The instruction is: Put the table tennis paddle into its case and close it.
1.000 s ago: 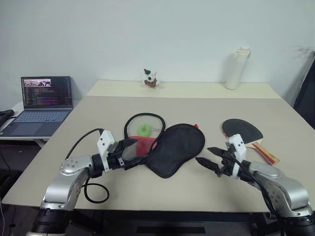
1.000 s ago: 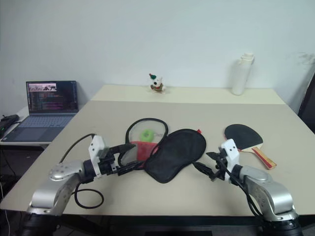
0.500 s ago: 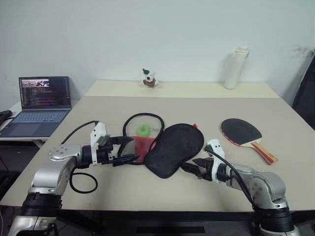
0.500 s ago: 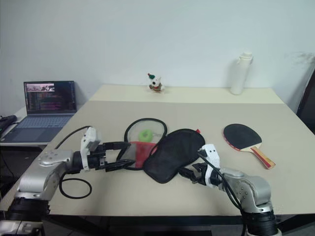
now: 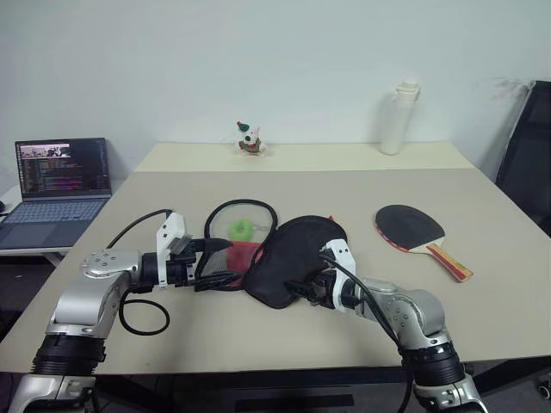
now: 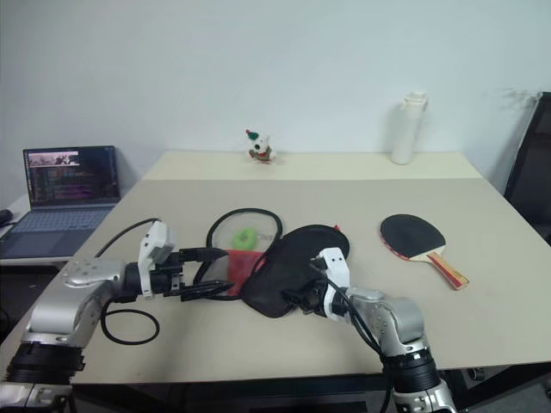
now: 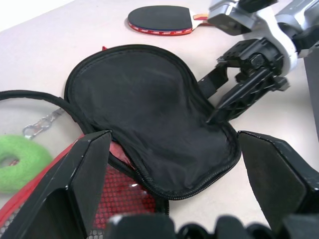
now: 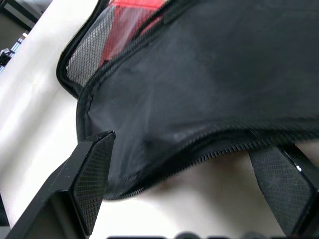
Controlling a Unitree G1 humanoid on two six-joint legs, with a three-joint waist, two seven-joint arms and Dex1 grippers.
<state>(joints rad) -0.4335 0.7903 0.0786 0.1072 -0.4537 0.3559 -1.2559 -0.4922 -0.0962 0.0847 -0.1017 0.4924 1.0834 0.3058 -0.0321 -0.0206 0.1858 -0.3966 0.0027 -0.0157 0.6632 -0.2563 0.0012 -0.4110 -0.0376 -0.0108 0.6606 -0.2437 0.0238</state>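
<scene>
Flanking the case (image 5: 297, 258): both hands spread, right hand (image 5: 303, 288) at its edge.

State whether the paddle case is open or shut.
Open: the case lies unzipped, its black half folded aside, baring the red mesh pocket.

Case (image 5: 288, 258), black fabric, laid open mid-table, red mesh pocket exposed, paddle (image 5: 410, 231), black-faced, laid flat well apart
</scene>
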